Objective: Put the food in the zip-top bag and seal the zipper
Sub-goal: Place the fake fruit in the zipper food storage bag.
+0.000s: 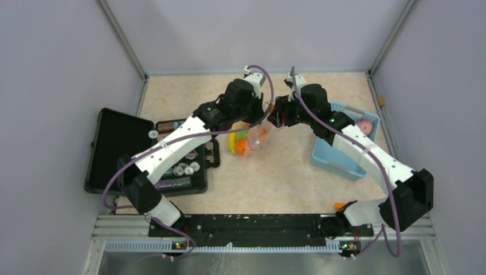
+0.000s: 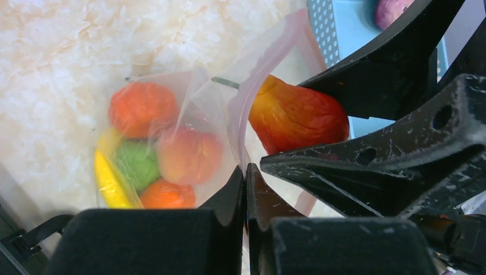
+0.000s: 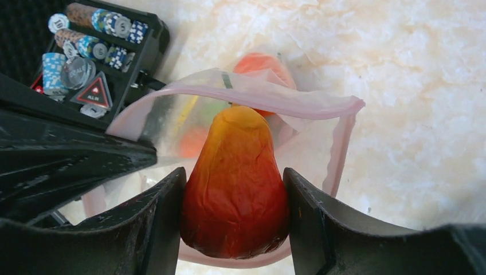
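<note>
Right gripper (image 3: 234, 172) pinches a red-orange toy fruit (image 3: 235, 195) at the zip-top bag (image 2: 198, 86) mouth; left gripper (image 2: 246, 171), pressed together, pinches the bag's zipper rim (image 3: 258, 94); 5 other fruits (image 2: 189, 154) sit inside the bag

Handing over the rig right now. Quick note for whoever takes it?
Left gripper: shut on the zip-top bag rim, holding the mouth open.
Right gripper: holds a red-orange fruit at the mouth, not yet released.
Done: banana, green apple, peach, oranges in bag.
To do: drop this fruit, fetch pink fruit from blue basket, close zipper.
</note>
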You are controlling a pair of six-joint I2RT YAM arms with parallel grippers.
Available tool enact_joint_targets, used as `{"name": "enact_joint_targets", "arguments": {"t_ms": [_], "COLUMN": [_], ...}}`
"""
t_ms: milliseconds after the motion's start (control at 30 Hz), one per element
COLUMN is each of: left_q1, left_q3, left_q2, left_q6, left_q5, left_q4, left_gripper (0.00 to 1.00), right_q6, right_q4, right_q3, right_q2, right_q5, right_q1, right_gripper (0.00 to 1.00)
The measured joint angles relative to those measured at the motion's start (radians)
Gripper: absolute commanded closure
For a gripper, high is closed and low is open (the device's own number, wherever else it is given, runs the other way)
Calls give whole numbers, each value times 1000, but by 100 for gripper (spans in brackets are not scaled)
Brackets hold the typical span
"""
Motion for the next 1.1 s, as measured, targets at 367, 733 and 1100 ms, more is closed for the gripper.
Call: {"name": "enact_joint_targets", "arguments": {"t_ms": [367,733,1100], "left_q1": [0,0,0], "left_q3": [-9,-9,-9], "left_q2": [-17,-19,-23], "left_q6": [18,18,18], "left_q5": [-26,-24,5], "left_q4": [1,4,14], "left_gripper": [100,100,100], "right_q6": [16,29,34], "right_q4": [-16,-10,3], "right_q3": [-11,-37,-51], "right_q2": [-7,-58,-84], "right_q5": [9,29,50], "right_q1": [0,0,0], "right_gripper": [58,30,29]}}
